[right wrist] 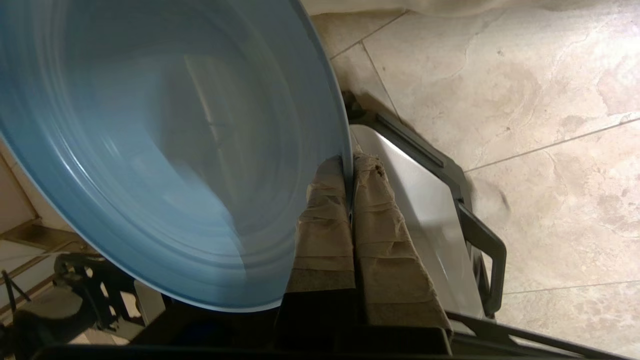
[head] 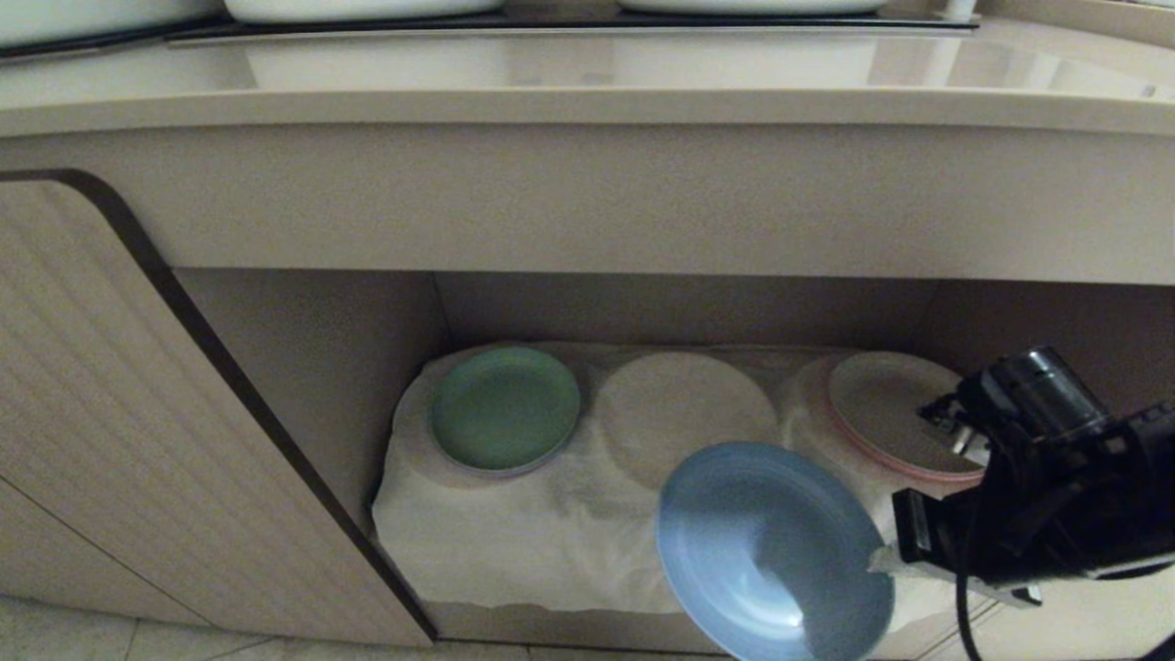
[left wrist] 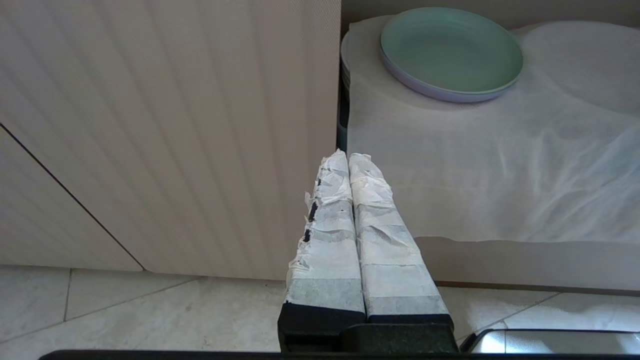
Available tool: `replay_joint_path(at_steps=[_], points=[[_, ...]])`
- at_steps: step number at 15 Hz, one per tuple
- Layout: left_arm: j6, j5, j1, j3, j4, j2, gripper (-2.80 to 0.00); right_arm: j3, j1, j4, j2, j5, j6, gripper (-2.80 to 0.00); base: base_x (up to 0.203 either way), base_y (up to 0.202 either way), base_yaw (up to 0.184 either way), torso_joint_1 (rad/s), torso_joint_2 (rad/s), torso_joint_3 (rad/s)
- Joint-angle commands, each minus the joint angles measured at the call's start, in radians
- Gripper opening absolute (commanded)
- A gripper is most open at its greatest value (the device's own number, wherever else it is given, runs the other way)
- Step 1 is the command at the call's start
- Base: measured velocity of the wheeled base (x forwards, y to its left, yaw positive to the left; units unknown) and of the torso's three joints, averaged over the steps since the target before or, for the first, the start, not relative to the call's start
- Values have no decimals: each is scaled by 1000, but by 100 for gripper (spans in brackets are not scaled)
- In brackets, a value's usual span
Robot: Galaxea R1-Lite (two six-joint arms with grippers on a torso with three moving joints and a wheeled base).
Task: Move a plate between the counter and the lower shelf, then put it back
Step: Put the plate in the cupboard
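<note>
The light-blue plate [head: 771, 551] hangs tilted in front of the lower shelf [head: 569, 532], clear of its white cloth. My right gripper [head: 881, 558] is shut on the plate's right rim. In the right wrist view the plate [right wrist: 150, 150] takes up much of the picture's left half and its rim is pinched between the taped fingers [right wrist: 325, 220] of the right gripper [right wrist: 348, 162]. The counter [head: 587, 83] runs across the top of the head view. My left gripper [left wrist: 348, 155] is shut on nothing, low by the ribbed cabinet door [left wrist: 165, 125].
On the cloth's humps sit a green plate [head: 505, 406] at the left and a beige pink-edged plate [head: 895, 422] at the right; the middle hump [head: 684, 404] is bare. The ribbed door [head: 138, 431] stands left of the recess. Tiled floor [right wrist: 525, 100] and my base lie below.
</note>
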Motion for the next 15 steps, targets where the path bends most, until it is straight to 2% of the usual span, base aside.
replay_joint_path(at_steps=[1, 10, 15], points=[[-2, 0, 0, 0, 0, 0, -280, -26, 0, -26, 55, 1, 8, -280, 0, 0, 0, 0, 0, 0], [-2, 0, 0, 0, 0, 0, -280, -140, -2, -67, 182, -3, 64, -280, 0, 0, 0, 0, 0, 0], [0, 0, 0, 0, 0, 0, -280, -197, -4, -67, 252, -43, 91, -280, 0, 0, 0, 0, 0, 0]])
